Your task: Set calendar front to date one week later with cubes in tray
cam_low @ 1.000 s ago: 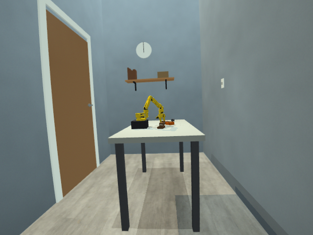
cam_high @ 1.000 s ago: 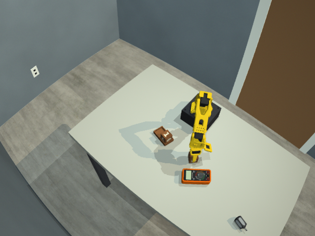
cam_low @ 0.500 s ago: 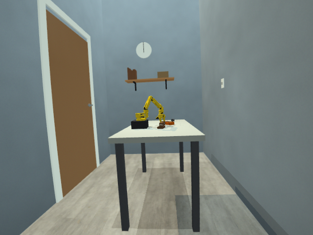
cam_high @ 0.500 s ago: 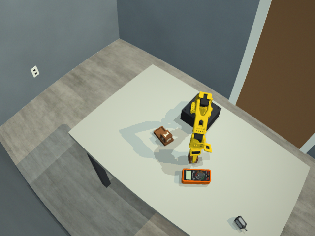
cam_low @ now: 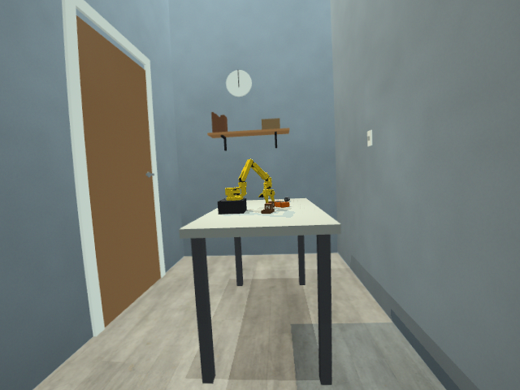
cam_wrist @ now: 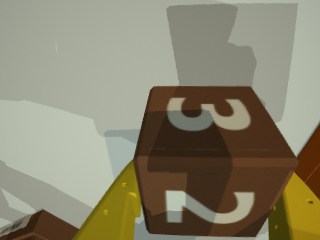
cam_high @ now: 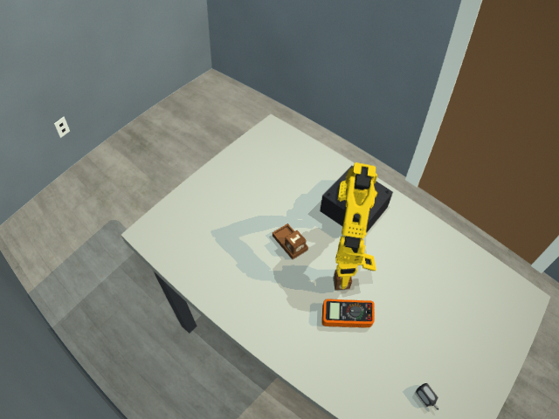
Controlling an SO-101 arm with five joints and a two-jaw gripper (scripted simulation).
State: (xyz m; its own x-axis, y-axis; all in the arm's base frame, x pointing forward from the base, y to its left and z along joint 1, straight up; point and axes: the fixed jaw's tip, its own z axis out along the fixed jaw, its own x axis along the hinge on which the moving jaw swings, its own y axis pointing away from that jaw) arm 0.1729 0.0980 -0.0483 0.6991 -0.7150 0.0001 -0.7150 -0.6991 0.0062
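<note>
My gripper (cam_high: 342, 282) is shut on a brown digit cube (cam_wrist: 212, 160) and holds it at the table top, near the orange multimeter. In the wrist view the cube shows a 3 on one face and a 2 on the face toward the camera. The yellow fingers flank it on both sides. The brown calendar tray (cam_high: 283, 241) lies to the left of the arm. One cube (cam_high: 297, 238) with a 1 on top sits in the tray's right slot. The left slot holds no cube. A corner of the tray shows in the wrist view (cam_wrist: 35, 227).
An orange multimeter (cam_high: 348, 312) lies just in front of the held cube. The arm's black base (cam_high: 356, 198) stands behind. A small dark object (cam_high: 427, 394) lies near the table's front right edge.
</note>
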